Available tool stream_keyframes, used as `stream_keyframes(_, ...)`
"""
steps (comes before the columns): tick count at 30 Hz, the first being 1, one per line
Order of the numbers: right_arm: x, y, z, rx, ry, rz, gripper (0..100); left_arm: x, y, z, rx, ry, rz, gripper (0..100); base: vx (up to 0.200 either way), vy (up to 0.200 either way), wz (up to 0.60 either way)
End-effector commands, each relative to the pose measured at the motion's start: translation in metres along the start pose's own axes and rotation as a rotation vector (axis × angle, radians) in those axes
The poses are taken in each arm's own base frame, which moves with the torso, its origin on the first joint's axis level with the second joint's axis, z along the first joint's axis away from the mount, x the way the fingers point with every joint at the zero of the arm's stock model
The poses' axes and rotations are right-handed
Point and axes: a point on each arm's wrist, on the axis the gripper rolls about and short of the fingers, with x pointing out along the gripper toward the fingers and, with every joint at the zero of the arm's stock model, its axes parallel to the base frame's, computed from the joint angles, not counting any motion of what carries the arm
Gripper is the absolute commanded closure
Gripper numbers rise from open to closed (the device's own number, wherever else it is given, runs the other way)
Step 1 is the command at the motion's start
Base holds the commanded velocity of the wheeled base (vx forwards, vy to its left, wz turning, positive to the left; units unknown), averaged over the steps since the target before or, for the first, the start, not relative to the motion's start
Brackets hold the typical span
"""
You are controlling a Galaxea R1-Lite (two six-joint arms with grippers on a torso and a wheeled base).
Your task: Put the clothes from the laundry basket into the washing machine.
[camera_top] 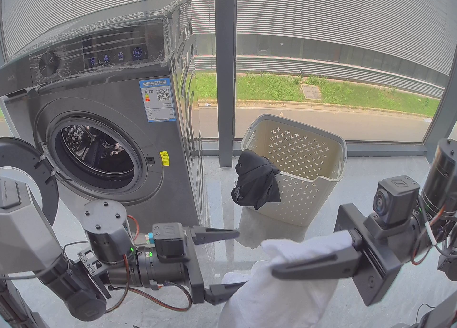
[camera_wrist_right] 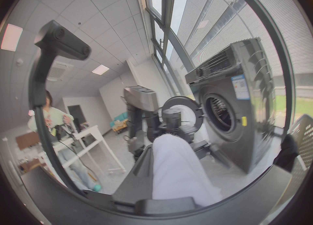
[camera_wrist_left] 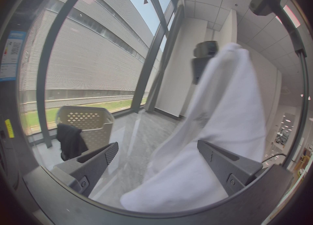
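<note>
My right gripper (camera_top: 282, 262) is closed tight on a white cloth (camera_top: 281, 295). The fabric is pinched between its two fingers near the top edge, and the rest hangs down below the gripper in one long fold. Just beside it, and facing it, is my left gripper (camera_top: 240, 260). Its fingers (camera_wrist_left: 97, 160) stand wide apart and they grip nothing. The hanging part of the white cloth passes by the gap between these fingers, closer to one of them than to the other. I cannot tell if the fabric touches that finger. Both grippers are at about the same height, above the pale glossy floor (camera_top: 219, 210).

Farther out, beyond the two grippers and about between them, the laundry basket (camera_top: 309, 191) stands upright on the floor. It is light-coloured, with star-shaped holes in its walls. A black garment (camera_top: 256, 179) is draped over its rim on the side nearer to my left gripper, and most of it hangs down the outside wall.

Beyond my left gripper, to its outer side, is the washing machine (camera_top: 119, 105), dark grey, near the basket but apart from it. Its round door (camera_top: 28, 157) is swung open toward my left arm. The opening of the drum (camera_top: 95, 150) is in full sight, but what lies inside I cannot make out. Behind the basket is a large window (camera_top: 333, 34).
</note>
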Motion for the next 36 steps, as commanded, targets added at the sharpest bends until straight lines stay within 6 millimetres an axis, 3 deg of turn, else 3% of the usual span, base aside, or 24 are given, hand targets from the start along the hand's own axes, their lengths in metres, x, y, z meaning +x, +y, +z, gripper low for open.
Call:
stream_keyframes(1,0.003,-0.055,-0.006,-0.083,0.024,-0.204,100,0.013,-0.027,0.002,-0.025,-0.009,-0.109,0,0.000,0.000,0.00)
stream_keyframes(3,0.002,-0.077,-0.002,-0.160,0.021,-0.310,100,0.012,-0.027,0.005,-0.042,-0.031,-0.110,0,0.000,0.000,0.00)
stream_keyframes(5,0.002,-0.080,-0.001,-0.170,0.021,-0.325,100,0.012,-0.027,0.005,-0.044,-0.033,-0.110,0,0.000,0.000,0.00)
stream_keyframes(6,0.002,-0.102,0.009,-0.255,0.010,-0.440,100,0.013,-0.026,0.006,-0.056,-0.049,-0.107,0,0.000,0.000,0.00)
stream_keyframes(9,0.003,-0.114,0.016,-0.282,-0.007,-0.552,100,0.013,-0.027,0.005,-0.056,-0.049,-0.106,0,0.000,0.000,0.00)
stream_keyframes(13,-0.001,-0.127,0.012,-0.255,0.000,-0.741,100,0.013,-0.026,0.006,-0.056,-0.052,-0.106,0,0.000,0.000,0.00)
stream_keyframes(15,-0.001,-0.128,0.013,-0.244,-0.007,-0.730,100,0.013,-0.026,0.005,-0.057,-0.050,-0.106,0,0.000,0.000,0.00)
stream_keyframes(21,0.011,-0.101,0.020,-0.143,-0.049,-0.413,100,0.013,-0.025,0.006,-0.058,-0.052,-0.100,0,0.000,0.000,0.00)
stream_keyframes(27,-0.006,-0.090,0.026,-0.138,-0.056,-0.296,100,0.000,-0.001,0.013,-0.043,-0.092,0.002,0,0.000,0.000,0.00)
stream_keyframes(28,-0.014,-0.087,0.024,-0.132,-0.048,-0.247,100,-0.006,0.012,0.020,-0.027,-0.124,0.053,0,0.000,0.000,0.00)
stream_keyframes(32,-0.031,-0.088,0.020,-0.118,-0.043,-0.255,100,-0.018,0.033,0.038,0.015,-0.196,0.130,0,0.000,0.000,0.00)
stream_keyframes(36,-0.044,-0.093,0.022,-0.119,-0.051,-0.277,100,-0.022,0.038,0.051,0.006,-0.243,0.144,0,0.000,0.000,0.00)
